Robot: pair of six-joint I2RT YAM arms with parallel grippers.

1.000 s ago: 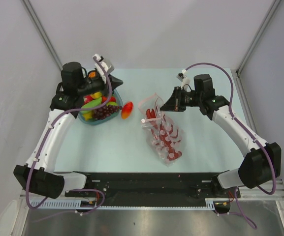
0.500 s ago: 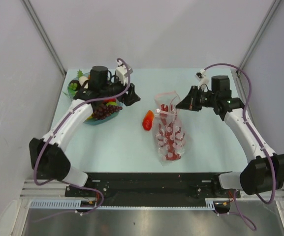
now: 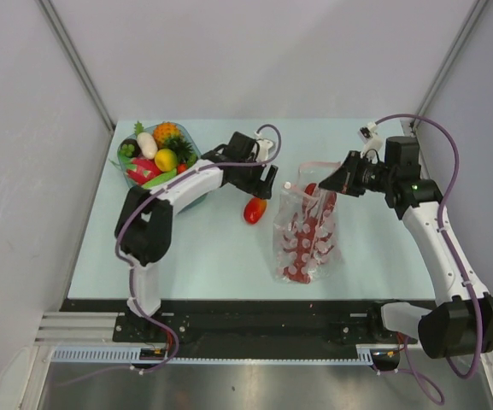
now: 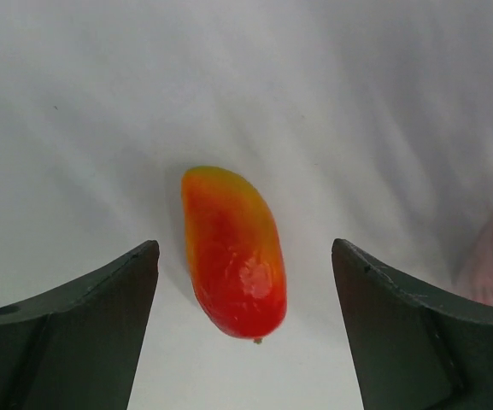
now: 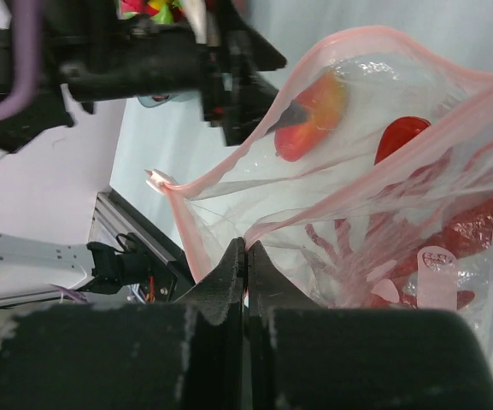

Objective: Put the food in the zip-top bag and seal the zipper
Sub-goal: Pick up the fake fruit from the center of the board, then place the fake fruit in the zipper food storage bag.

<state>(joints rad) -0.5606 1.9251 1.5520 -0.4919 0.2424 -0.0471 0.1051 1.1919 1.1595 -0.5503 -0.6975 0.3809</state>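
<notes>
A red-orange toy fruit (image 3: 255,209) lies on the table just left of the zip-top bag (image 3: 306,231). My left gripper (image 3: 263,184) hangs open over it. In the left wrist view the fruit (image 4: 233,252) lies between the spread fingers of that gripper (image 4: 244,282), touching neither. My right gripper (image 3: 331,181) is shut on the bag's upper rim and holds the mouth lifted open. In the right wrist view this gripper (image 5: 246,248) pinches the film by the pink zipper (image 5: 182,231). A red pattern is printed on the bag (image 5: 383,196).
A blue-green tray (image 3: 128,177) at the back left holds more food, among it a pineapple (image 3: 167,132) and a yellow fruit (image 3: 166,160). Grey walls stand on three sides. The black rail with the arm bases (image 3: 255,316) runs along the near edge.
My left gripper has swung right from the tray to over the fruit and has opened. The fruit now lies nearer the bag. My right gripper has drawn the bag's mouth rightward.
</notes>
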